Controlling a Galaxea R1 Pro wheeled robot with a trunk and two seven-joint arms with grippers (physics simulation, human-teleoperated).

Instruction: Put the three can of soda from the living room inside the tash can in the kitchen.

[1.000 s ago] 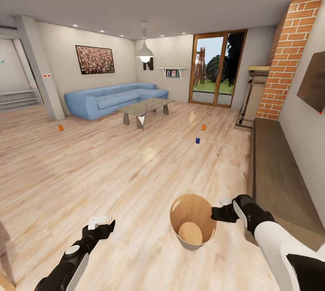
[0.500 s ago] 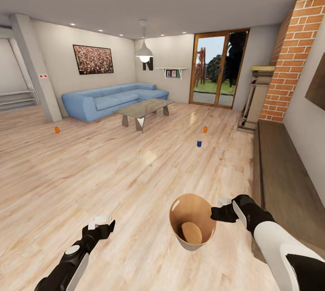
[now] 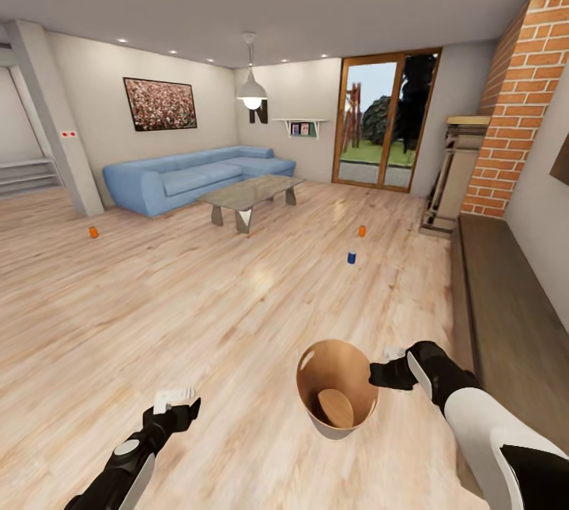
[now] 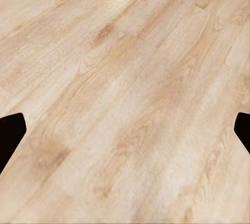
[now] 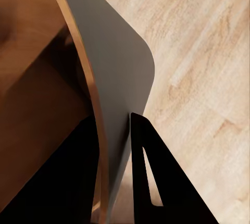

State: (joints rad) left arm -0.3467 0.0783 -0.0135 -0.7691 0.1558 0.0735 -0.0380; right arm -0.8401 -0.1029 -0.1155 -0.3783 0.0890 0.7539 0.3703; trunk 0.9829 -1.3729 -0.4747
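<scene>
Right gripper (image 3: 385, 374) pinches trash can (image 3: 336, 391) rim; left gripper (image 3: 175, 403) spread wide, empty. Bin empty; three soda cans on living room floor: orange (image 3: 93, 232), orange (image 3: 362, 231), blue (image 3: 352, 258). None collected yet.

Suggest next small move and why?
Probably roll forward toward the blue soda can, the nearest one. The right gripper grips the trash can rim, the left gripper is open and empty, and all cans stand far off.
</scene>
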